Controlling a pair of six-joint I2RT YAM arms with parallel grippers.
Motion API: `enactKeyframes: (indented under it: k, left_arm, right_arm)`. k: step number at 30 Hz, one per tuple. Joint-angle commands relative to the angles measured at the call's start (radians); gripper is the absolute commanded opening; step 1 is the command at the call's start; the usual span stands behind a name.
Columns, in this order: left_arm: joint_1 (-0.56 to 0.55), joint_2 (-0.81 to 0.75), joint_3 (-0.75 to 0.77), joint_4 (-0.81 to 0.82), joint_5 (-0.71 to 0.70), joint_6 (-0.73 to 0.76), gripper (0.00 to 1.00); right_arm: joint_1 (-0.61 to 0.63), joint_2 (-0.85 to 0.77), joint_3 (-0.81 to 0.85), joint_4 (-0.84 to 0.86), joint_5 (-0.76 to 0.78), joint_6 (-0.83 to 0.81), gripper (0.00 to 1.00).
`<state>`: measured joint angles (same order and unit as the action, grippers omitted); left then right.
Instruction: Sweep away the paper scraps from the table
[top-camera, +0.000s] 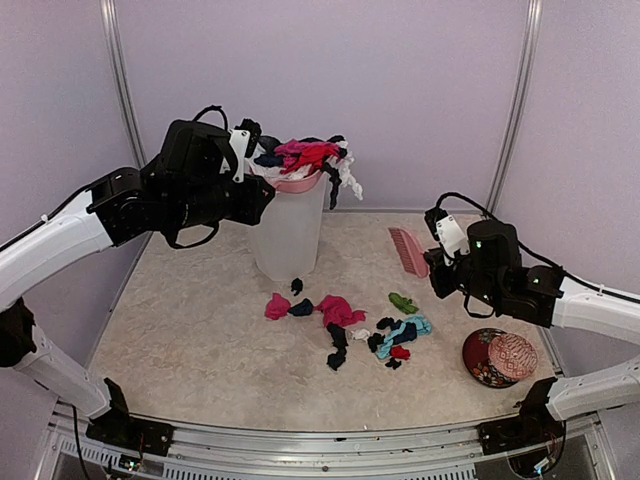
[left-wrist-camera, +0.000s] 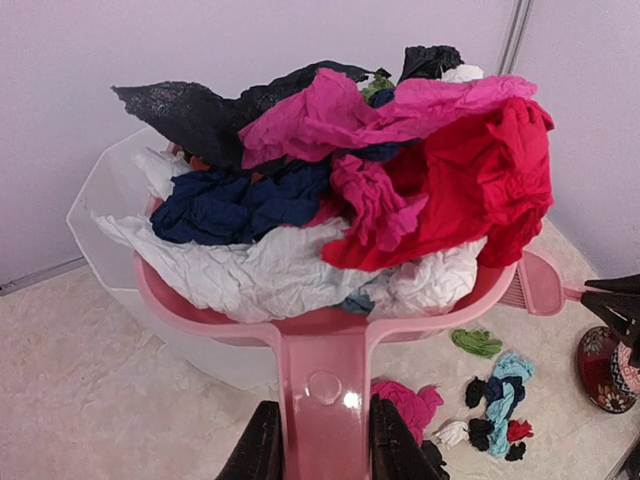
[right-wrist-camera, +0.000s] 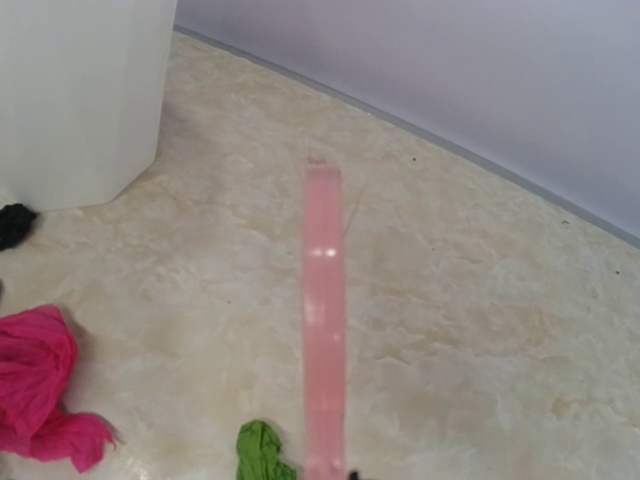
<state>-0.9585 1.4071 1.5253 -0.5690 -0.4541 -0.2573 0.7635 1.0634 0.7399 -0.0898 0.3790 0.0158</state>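
Note:
My left gripper (left-wrist-camera: 322, 450) is shut on the handle of a pink dustpan (left-wrist-camera: 320, 330). The dustpan is heaped with paper scraps (left-wrist-camera: 350, 190) in magenta, red, white, navy and black. It hangs over the mouth of a translucent white bin (top-camera: 290, 235). More paper scraps (top-camera: 340, 315) lie loose on the table (top-camera: 200, 340) in front of the bin. My right gripper (top-camera: 440, 262) is shut on a pink brush (top-camera: 408, 250) that points toward the back wall, held well above the tabletop. In the right wrist view the brush (right-wrist-camera: 323, 300) shows edge-on, with a green scrap (right-wrist-camera: 258, 452) to its left.
A round red patterned dish (top-camera: 500, 357) sits at the front right, under the right arm. Pale lilac walls ring the table, and a metal rail runs along its front edge. A large magenta scrap (right-wrist-camera: 40, 390) lies left of the brush.

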Motion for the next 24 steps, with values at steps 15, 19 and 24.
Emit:
enactKeyframes:
  k: [15,19,24]
  left_arm:
    - [0.168,0.171,0.267,-0.089,-0.095,0.087,0.0]
    - [0.18,0.198,0.283,-0.108,-0.143,0.099,0.0]
    - [0.181,0.229,0.303,-0.129,-0.227,0.131,0.0]
  right_arm:
    - [-0.009,-0.011,-0.019,0.051,-0.011,0.021,0.0]
    - [-0.009,-0.01,-0.019,0.052,-0.015,0.021,0.0]
    - [-0.009,-0.015,-0.023,0.054,-0.013,0.017,0.0]
